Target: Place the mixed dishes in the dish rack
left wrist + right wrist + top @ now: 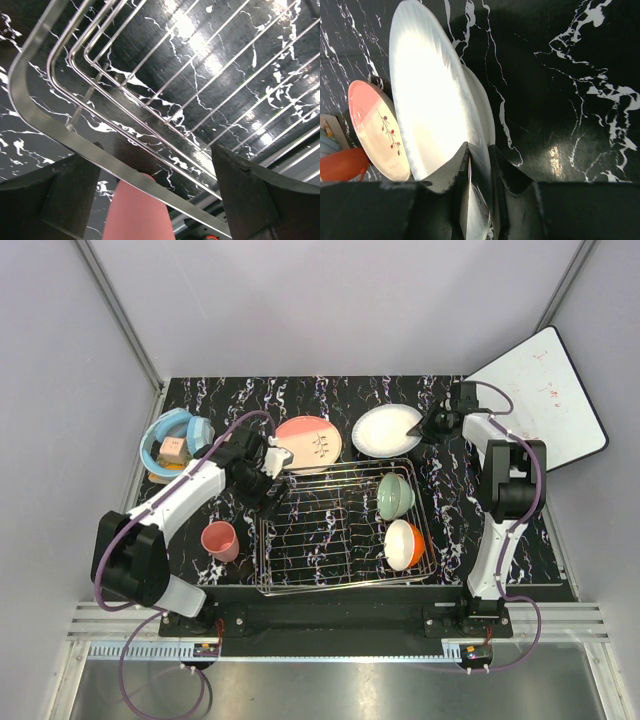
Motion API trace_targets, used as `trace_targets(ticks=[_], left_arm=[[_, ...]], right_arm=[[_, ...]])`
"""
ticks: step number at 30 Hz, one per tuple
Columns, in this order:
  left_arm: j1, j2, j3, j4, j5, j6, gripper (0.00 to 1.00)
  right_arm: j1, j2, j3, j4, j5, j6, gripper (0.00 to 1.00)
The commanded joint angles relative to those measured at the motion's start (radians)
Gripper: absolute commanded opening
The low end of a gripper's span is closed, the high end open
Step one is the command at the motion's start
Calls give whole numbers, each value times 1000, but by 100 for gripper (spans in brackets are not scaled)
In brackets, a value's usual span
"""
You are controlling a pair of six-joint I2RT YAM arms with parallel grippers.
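Note:
The chrome dish rack [335,570] holds the pale green bowl [395,495] and the white-and-orange bowl [404,544] at its right end. My right gripper [426,427] is shut on the right rim of the white plate [385,430], which runs between its fingers in the right wrist view [435,100]. The salmon-pink plate [308,440] lies behind the rack and also shows there [375,130]. My left gripper [272,483] is open and empty over the rack's far left rim [75,142]. The pink cup [220,540] stands left of the rack. The orange-red mug [340,165] shows only beyond the salmon plate.
A light blue tub [152,440] with small items stands at the back left. A white board with red scribbles [545,390] leans at the back right. Grey walls close in the black marble table [450,540] on three sides.

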Motion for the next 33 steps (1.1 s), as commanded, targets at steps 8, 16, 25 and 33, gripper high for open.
trace_targets(ticks=[8, 16, 25, 33], left_arm=[[-14, 17, 19, 87, -29, 64, 44], [-21, 57, 42, 95, -32, 83, 34], [-25, 126, 109, 106, -49, 106, 27], [-27, 203, 183, 104, -61, 152, 19]], right_arm=[[-5, -164, 60, -44, 63, -67, 0], [-4, -251, 128, -93, 95, -151, 0], [53, -372, 168, -97, 154, -314, 0], [139, -581, -31, 53, 227, -541, 0]])
